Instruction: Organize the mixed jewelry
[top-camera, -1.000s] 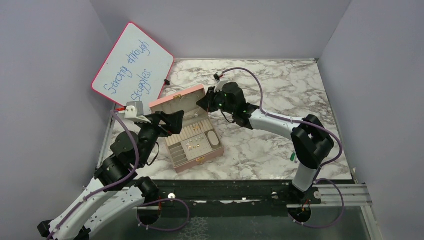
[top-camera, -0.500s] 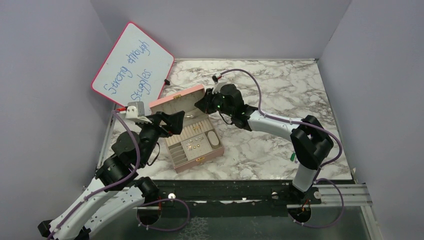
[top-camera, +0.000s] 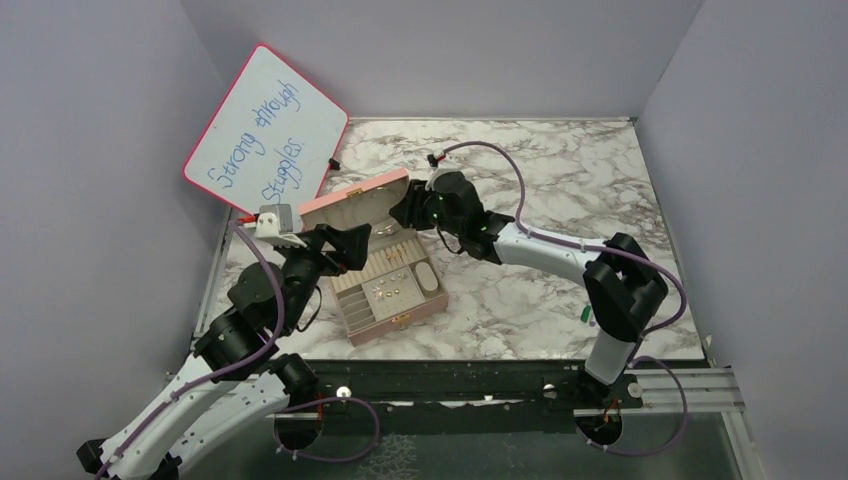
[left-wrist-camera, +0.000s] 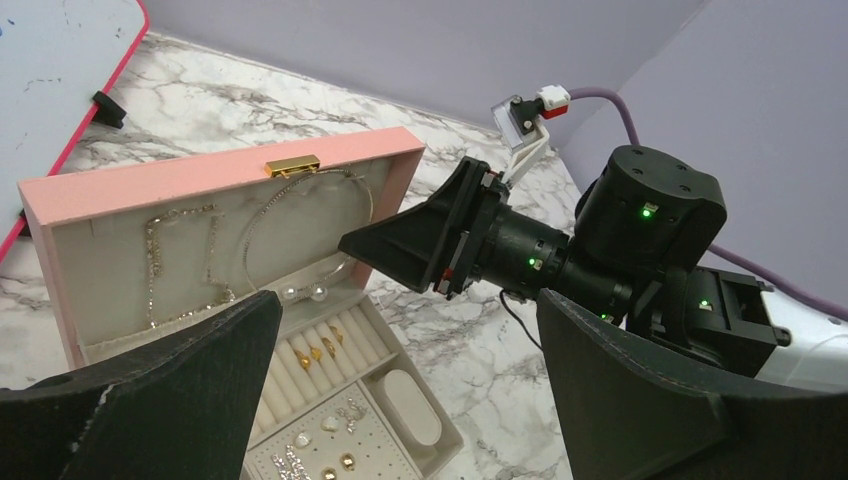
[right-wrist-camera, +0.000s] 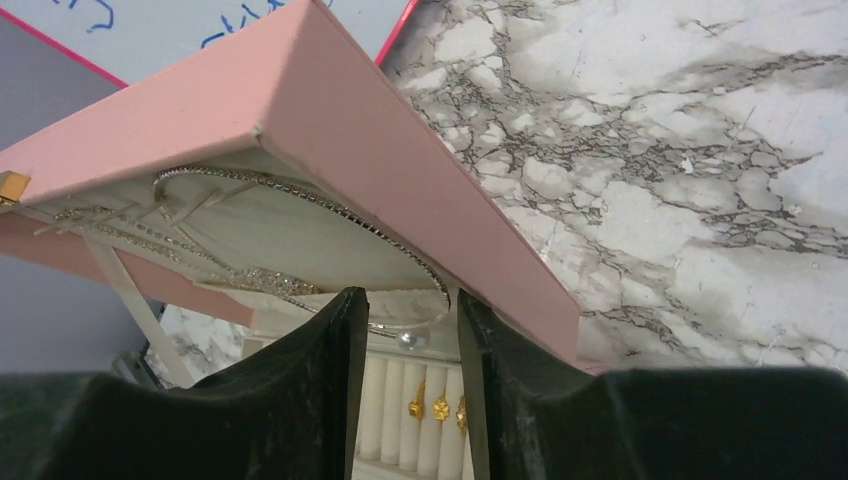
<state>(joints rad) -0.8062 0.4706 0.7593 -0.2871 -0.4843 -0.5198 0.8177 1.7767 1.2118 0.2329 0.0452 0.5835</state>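
Observation:
The pink box (top-camera: 436, 303) stands open, its lid (top-camera: 352, 201) upright. Gold rings (left-wrist-camera: 315, 352) sit in the ring rolls, and small studs (left-wrist-camera: 335, 462) rest on the dotted pad in front. A pearl-tipped bangle (left-wrist-camera: 305, 292) and thin chains (left-wrist-camera: 180, 260) hang inside the lid. My right gripper (top-camera: 405, 208) is at the lid's right edge. Its fingers are open around a narrow gap (right-wrist-camera: 410, 300) with nothing held, and the rings (right-wrist-camera: 438, 408) show through it. My left gripper (left-wrist-camera: 410, 300) hovers wide open over the box's left side (top-camera: 345, 245).
A pink-rimmed whiteboard (top-camera: 265, 125) leans against the left wall behind the box, with a small black clip (top-camera: 334, 161) at its foot. A green-and-white pen (top-camera: 583, 314) lies by the right arm's base. Purple walls enclose the marble table (top-camera: 540, 290).
My right gripper's fingers have parted and the arm has edged left toward the lid. The left arm has barely shifted and stays wide open.

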